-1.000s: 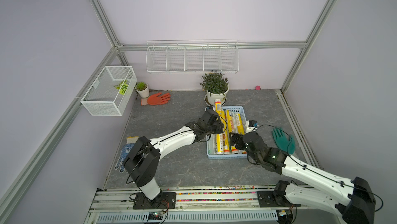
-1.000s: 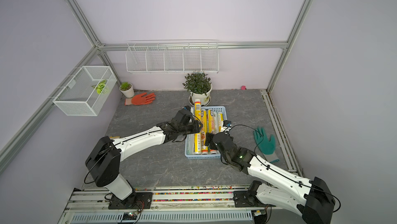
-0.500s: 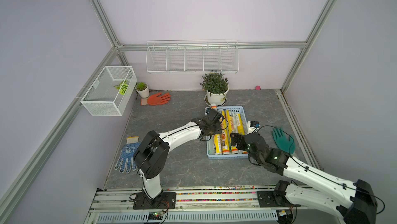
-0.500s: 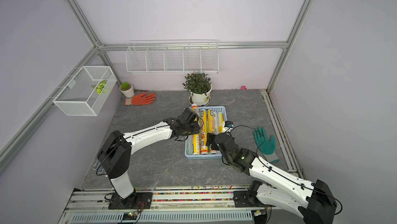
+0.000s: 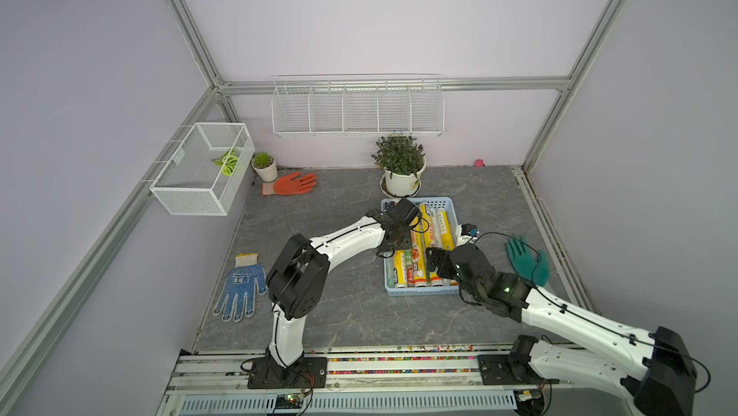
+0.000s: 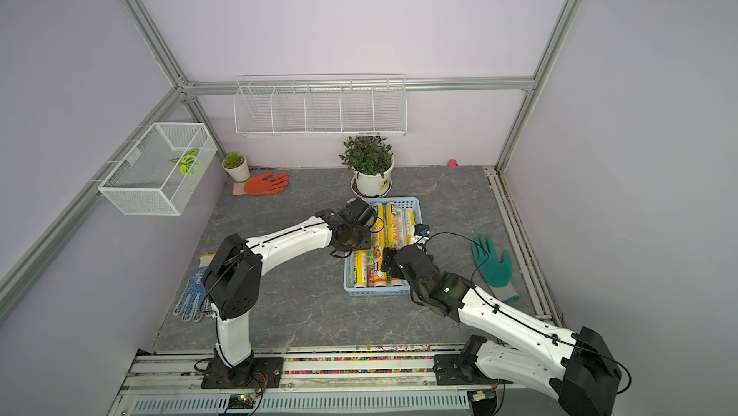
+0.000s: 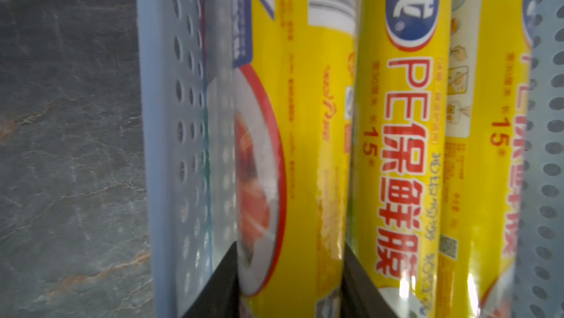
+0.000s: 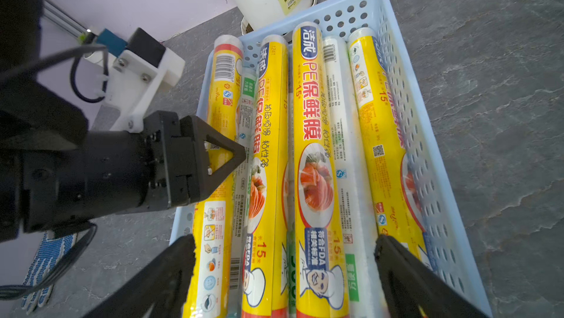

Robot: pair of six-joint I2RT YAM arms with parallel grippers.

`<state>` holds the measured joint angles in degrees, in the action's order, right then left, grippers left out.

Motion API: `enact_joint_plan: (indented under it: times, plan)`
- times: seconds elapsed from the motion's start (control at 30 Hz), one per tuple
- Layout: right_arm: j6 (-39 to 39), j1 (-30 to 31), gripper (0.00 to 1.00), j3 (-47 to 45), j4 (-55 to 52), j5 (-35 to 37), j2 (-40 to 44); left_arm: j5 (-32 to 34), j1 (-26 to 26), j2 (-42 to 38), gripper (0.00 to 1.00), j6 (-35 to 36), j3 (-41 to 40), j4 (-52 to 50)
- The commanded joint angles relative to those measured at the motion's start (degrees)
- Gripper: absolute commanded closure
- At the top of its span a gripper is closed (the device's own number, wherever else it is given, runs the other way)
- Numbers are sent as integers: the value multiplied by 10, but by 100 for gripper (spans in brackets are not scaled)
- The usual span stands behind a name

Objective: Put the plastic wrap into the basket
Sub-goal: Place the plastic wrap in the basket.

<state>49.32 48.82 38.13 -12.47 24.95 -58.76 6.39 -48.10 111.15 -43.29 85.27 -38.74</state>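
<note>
So where is the plastic wrap (image 8: pixel 311 148)?

All of it that I see lies side by side in the blue basket (image 8: pixel 427 148), long axes running away from my base toward the potted plant (image 5: pixel 401 178).

And your claws?

My left claw (image 7: pixel 290 244) is pinched across one yellow roll (image 7: pixel 305 148) near the basket's left wall, so that arm is the nearer; releasing looks like the next move. My right claw (image 8: pixel 285 240) hangs spread and empty over the near end.

Which view tells most?

The left wrist view shows fingers (image 7: pixel 219 286) flanking that roll; in both top views the wrist hides this.
</note>
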Motion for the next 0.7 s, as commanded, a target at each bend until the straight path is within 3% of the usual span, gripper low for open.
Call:
enact_joint_plan:
  times: [0.0, 0.47, 0.67]
  plan:
    - [7, -3, 3, 14, -10, 0, -1, -11, 1, 4, 62, 3, 6, 3]
    - [-14, -4, 3, 16, -46, 43, 28, 7, 1, -42, 38, -10, 5, -10]
    - [-54, -20, 3, 9, -106, 113, 82, 13, 0, -135, 33, 2, -76, 85]
